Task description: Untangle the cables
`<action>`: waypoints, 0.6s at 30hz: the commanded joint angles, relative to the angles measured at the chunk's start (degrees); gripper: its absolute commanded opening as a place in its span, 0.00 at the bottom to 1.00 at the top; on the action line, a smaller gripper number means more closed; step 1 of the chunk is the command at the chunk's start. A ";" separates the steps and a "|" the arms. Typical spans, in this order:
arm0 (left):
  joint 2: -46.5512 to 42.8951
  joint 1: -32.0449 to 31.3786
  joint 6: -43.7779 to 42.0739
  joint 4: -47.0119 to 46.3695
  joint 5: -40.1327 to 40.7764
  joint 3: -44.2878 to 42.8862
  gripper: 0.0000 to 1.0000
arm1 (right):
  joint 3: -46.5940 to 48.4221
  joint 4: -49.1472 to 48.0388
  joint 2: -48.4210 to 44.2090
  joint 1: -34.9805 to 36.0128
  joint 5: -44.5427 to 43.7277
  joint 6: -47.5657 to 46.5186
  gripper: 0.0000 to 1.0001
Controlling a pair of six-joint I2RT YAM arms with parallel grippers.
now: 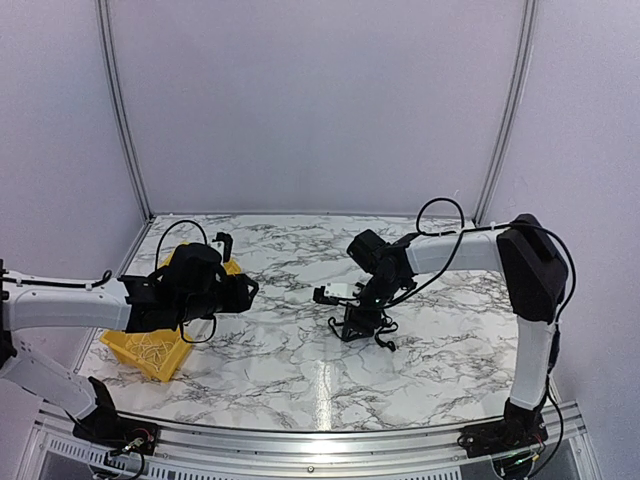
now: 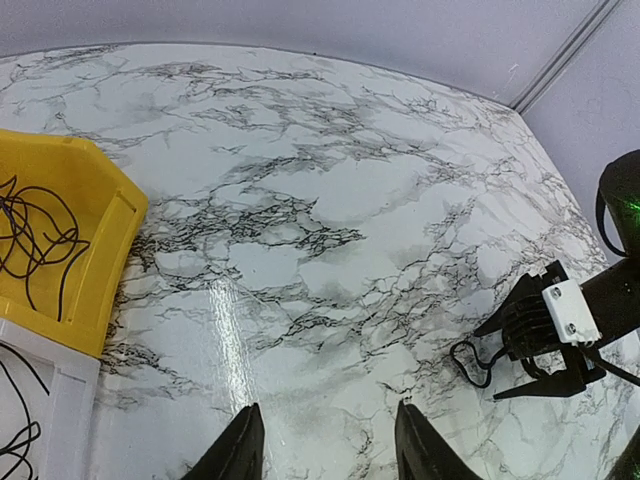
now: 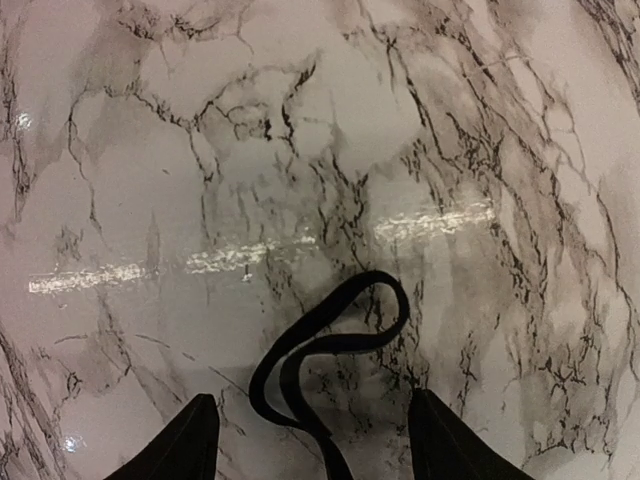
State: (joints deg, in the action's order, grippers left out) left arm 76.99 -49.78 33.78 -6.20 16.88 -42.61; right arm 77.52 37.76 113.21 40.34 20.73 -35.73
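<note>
A black cable (image 3: 335, 330) lies in a loop on the marble table, and in the top view this cable (image 1: 384, 342) trails out to the right. My right gripper (image 3: 310, 400) hangs low over it, open, with the loop on the table between its two fingers (image 3: 190, 440). In the top view the right gripper (image 1: 356, 322) is right of centre. More thin black cables (image 2: 35, 240) lie coiled in a yellow bin (image 2: 105, 250). My left gripper (image 2: 325, 440) is open and holds nothing; it hovers over bare marble beside the bin, and in the top view this gripper (image 1: 248, 290) points right.
The yellow bin (image 1: 150, 350) sits at the table's left edge, partly under the left arm. A white tray (image 2: 65, 400) with thin black wires adjoins it. Metal frame posts and white walls enclose the table. A thick arm cable (image 1: 440, 215) loops above the right arm.
</note>
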 commanded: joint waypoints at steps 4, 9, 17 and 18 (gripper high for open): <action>-2.24 -0.05 2.65 -2.98 0.83 2.99 0.47 | 4.12 -0.21 1.92 0.10 -2.14 3.45 0.57; -0.80 -0.08 3.30 -4.25 0.01 3.12 0.47 | 5.23 0.18 1.85 0.43 -0.09 3.54 0.38; 0.46 -0.07 3.46 -4.26 -0.79 2.88 0.47 | 6.31 1.55 2.57 1.10 2.96 2.81 0.21; 0.47 -0.06 3.47 -4.26 -0.88 2.99 0.47 | 6.33 1.67 2.48 1.12 3.28 2.57 0.17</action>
State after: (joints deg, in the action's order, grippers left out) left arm 77.14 -49.78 36.97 -9.04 16.51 -39.88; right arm 81.76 38.09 115.18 40.71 21.52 -32.84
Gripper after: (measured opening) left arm 0.465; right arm 0.213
